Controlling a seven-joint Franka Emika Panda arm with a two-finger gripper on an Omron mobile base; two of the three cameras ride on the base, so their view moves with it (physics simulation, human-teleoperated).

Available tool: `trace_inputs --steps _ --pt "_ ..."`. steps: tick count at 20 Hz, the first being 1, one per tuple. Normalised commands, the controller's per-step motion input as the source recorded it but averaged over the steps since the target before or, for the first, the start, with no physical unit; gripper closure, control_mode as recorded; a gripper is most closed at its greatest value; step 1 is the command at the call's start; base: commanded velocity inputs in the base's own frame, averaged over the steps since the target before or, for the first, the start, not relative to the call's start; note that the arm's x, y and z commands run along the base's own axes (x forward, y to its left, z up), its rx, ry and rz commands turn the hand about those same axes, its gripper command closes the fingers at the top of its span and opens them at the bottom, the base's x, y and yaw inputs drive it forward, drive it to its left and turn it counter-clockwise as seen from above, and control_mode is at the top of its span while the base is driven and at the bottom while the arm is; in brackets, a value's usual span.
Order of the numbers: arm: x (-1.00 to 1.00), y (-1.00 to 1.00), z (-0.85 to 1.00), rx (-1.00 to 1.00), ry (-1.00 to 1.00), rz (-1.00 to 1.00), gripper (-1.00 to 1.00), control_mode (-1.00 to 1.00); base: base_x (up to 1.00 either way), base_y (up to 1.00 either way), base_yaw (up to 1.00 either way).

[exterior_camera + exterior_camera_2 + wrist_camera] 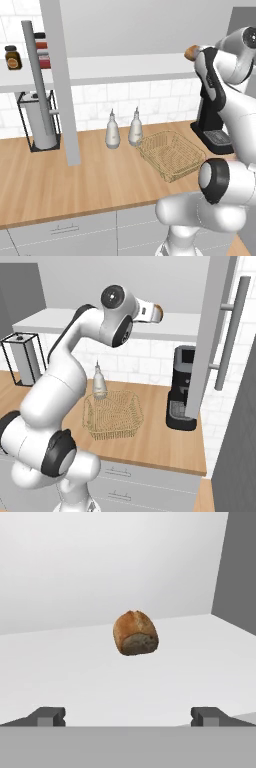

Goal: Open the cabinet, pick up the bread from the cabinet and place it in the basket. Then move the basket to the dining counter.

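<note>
Cabinet (212, 331) doors open, bread (135, 633) on pale shelf, gripper (128, 717) wide open near it, basket (171, 153) on worktop below

The white arm (60, 386) rises from its base, bends at the elbow and reaches up and forward, wrist level at its top. The gripper (128, 716) points straight ahead, its two dark fingertips (48, 716) spread wide apart with nothing between them.
</note>
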Motion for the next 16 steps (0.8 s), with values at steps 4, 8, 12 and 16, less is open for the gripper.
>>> trace_inputs --steps 4,8,12,16 --pt "0.23 -0.01 0.0 0.0 0.0 0.03 -1.0 -1.0 0.0 0.0 0.0" --pt "0.03 -0.2 -0.01 0.0 0.0 0.04 -1.0 -1.0 0.0 0.0 0.0" --pt "0.0 -0.4 -0.14 0.0 0.0 0.05 -1.0 -1.0 0.0 0.0 0.0" --pt "0.21 -0.14 -0.21 0.0 0.0 0.03 -1.0 -1.0 0.0 0.0 0.0"
